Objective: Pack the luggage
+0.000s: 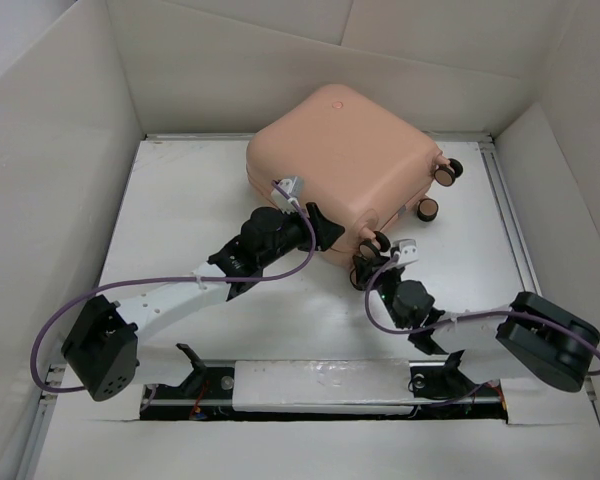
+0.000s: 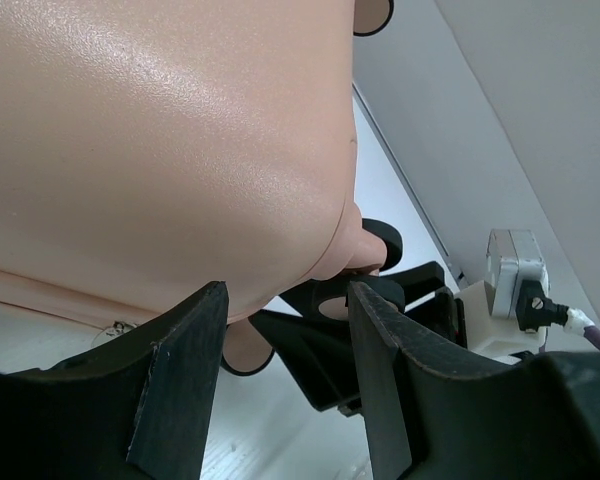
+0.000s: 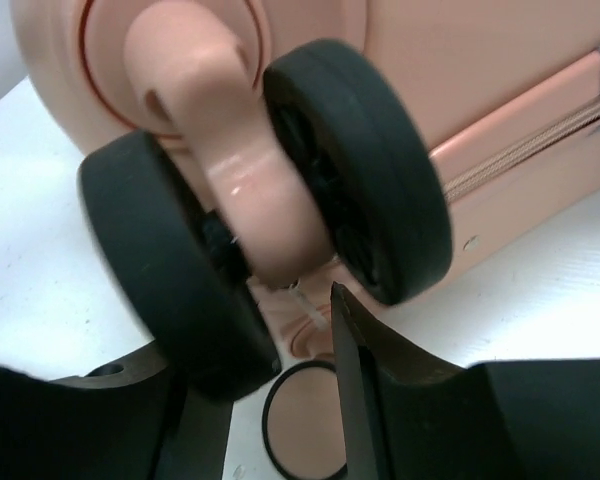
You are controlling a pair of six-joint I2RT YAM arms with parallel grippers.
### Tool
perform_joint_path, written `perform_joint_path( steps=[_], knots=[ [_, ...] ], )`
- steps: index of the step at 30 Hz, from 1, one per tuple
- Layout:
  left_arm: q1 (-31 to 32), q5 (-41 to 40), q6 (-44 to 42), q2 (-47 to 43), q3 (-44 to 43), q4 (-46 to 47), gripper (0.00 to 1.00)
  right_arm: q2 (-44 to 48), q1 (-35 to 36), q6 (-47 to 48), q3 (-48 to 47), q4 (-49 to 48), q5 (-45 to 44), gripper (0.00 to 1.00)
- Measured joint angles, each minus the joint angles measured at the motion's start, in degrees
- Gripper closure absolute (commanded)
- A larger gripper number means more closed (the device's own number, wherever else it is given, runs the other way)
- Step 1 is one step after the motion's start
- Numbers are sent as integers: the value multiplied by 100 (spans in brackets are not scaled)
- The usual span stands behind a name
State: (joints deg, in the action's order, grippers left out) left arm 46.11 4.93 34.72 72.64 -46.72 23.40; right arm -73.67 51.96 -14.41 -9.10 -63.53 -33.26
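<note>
The closed pink suitcase (image 1: 345,160) lies flat mid-table, the left gripper (image 2: 285,385) partly open at its near edge, the right gripper (image 3: 270,400) parted around a caster wheel (image 3: 355,170), seemingly steadying it.

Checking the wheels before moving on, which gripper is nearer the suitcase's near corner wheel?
Right. The right gripper sits at that wheel, fingers straddling it. The left gripper is against the suitcase shell, farther left.
</note>
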Motion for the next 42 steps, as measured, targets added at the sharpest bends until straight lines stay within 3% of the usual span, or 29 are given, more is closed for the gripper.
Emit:
perform_joint_path(
  steps=[2, 5, 8, 11, 18, 20, 27, 42],
  knots=[
    [0, 4, 0, 0, 4, 7, 53, -127, -118, 46, -2, -181, 140, 60],
    [0, 7, 0, 4, 28, 28, 53, -223, -264, 90, 0, -352, 361, 55],
    [0, 15, 0, 4, 31, 37, 53, -234, -332, 81, 39, -457, 535, 43],
    [0, 24, 0, 4, 31, 37, 53, -214, -382, 37, 101, -584, 629, 43],
    [0, 61, 2, 55, 33, 79, 53, -378, -621, 4, 155, -894, 1040, 64],
    [0, 66, 2, 68, 33, 81, 53, -514, -706, 7, 155, -1034, 1215, 77],
    [0, 68, 2, 81, 33, 85, 53, -721, -962, 11, 155, -1244, 1716, 100],
    [37, 195, 24, 584, -96, -74, 55, -776, -704, 31, 149, -1189, 1582, 100]
  ],
)
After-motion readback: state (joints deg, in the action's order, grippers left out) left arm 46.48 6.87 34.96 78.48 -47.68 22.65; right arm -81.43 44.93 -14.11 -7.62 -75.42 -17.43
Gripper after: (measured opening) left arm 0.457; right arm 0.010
